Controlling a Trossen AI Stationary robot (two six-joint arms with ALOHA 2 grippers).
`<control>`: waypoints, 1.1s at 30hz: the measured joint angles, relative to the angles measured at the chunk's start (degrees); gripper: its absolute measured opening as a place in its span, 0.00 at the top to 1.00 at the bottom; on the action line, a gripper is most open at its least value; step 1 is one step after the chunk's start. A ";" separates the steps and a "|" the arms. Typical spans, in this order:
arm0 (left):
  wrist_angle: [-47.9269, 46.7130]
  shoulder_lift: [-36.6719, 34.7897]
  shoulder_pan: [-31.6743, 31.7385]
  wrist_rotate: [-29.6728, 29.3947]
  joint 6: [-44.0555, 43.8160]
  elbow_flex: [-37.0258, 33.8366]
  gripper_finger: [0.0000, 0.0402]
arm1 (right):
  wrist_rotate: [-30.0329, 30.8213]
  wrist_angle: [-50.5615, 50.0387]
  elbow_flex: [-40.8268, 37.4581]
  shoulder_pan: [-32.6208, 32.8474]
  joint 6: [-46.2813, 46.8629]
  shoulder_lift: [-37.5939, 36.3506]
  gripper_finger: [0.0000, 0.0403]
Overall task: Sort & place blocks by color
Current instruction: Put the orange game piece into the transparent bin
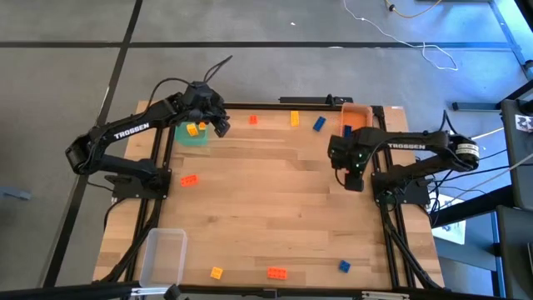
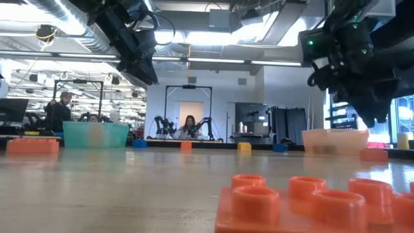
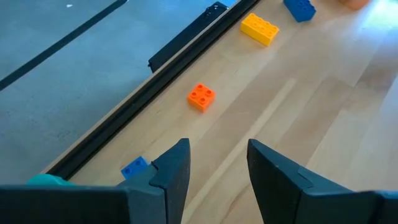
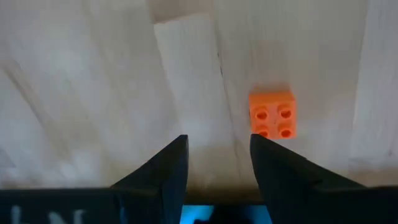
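Observation:
Small bricks lie scattered flat on the wooden table. Near the far edge are an orange brick (image 1: 253, 119), a yellow brick (image 1: 294, 117) and a blue brick (image 1: 319, 123). Another orange brick (image 1: 189, 179) lies at the left. Near the near edge lie a yellow brick (image 1: 216, 272), an orange brick (image 1: 277, 272) and a blue brick (image 1: 344, 266). My left gripper (image 1: 220, 126) hangs open above the table beside the green bin; its wrist view shows the orange brick (image 3: 201, 96) ahead and a small blue brick (image 3: 134, 168) by one finger. My right gripper (image 4: 217, 155) is open, pointing down, with an orange brick (image 4: 272, 114) just beyond one fingertip.
A green bin (image 1: 191, 135) holding a yellow brick stands at the far left. An orange bin (image 1: 356, 112) stands at the far right, and a clear bin (image 1: 163, 253) at the near left corner. A black rail (image 3: 186, 31) borders the far edge. The table's middle is bare wood (image 1: 275, 200).

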 joint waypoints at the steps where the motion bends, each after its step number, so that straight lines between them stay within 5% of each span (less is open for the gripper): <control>1: 0.01 0.00 0.00 0.00 0.00 0.00 0.63 | 0.95 0.03 -0.01 0.26 0.25 0.10 0.57; 6: 0.03 0.00 0.00 0.00 0.00 0.00 0.63 | 7.62 1.44 0.91 0.88 1.28 0.11 0.57; 24: 0.03 -0.04 -0.04 1.09 0.00 0.00 0.63 | 6.29 9.60 0.58 0.68 8.85 0.11 0.57; 33: 0.03 -0.04 -0.04 1.07 0.00 0.00 0.63 | 7.57 9.50 0.58 0.68 8.86 0.13 0.46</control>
